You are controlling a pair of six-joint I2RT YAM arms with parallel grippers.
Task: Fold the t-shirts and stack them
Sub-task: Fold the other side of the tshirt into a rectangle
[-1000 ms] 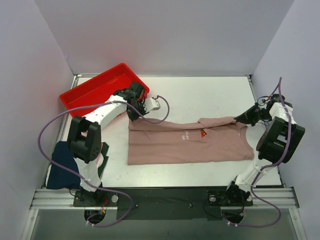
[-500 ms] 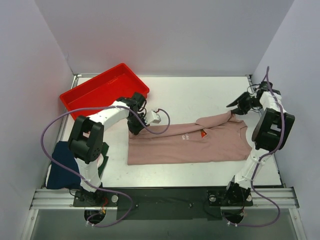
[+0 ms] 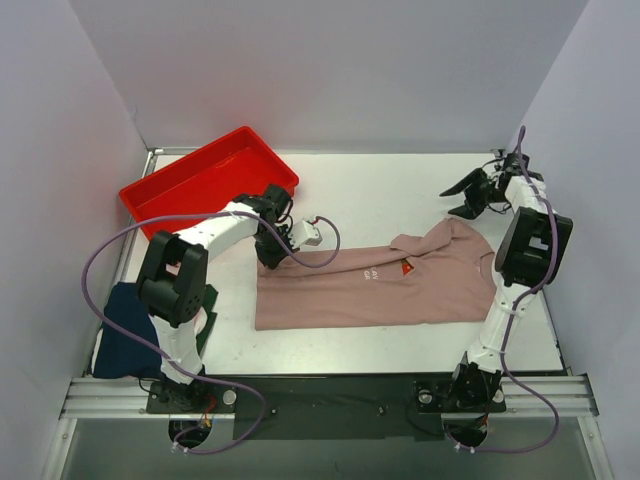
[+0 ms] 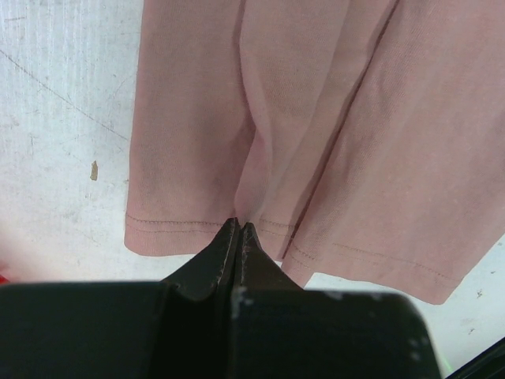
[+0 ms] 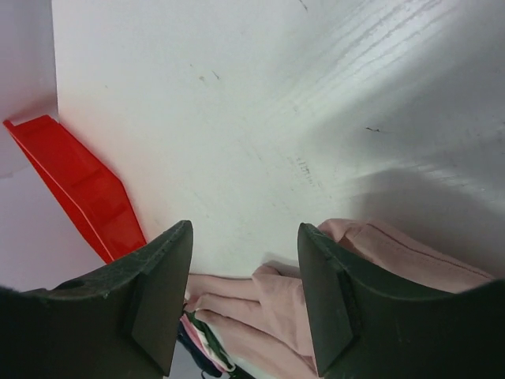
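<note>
The white desk (image 3: 400, 190) sits boxed in by plain pale walls (image 3: 330, 70) at the back and on both sides, with a metal rail (image 3: 330, 392) along its near edge, where the two arm bases are bolted. Up close the surface is scuffed, with fine scratches and a small brownish fleck (image 4: 94, 170). The dusty-pink t-shirt (image 3: 380, 290) lies flat across the middle of the desk and runs out toward 3 o'clock. Its collar end is at the right, its hem is at the left, and a small chest print (image 3: 405, 268) faces up. The upper right part near the collar is rumpled and partly folded over. The left fingers (image 4: 238, 237) are pressed together on the hem at the shirt's far-left corner, and creases run away from the pinch. The right fingers (image 5: 162, 300) stand apart with nothing between them, above bare desk at about 2 o'clock, just beyond the collar end. The navy t-shirt (image 3: 122, 335) lies folded at 8 o'clock, at the desk's left edge beside the left arm's base, well apart from the pink one. A red tray (image 3: 200, 180) sits skewed at 10 o'clock. A purple cable (image 3: 100, 260) loops off the left arm.
</note>
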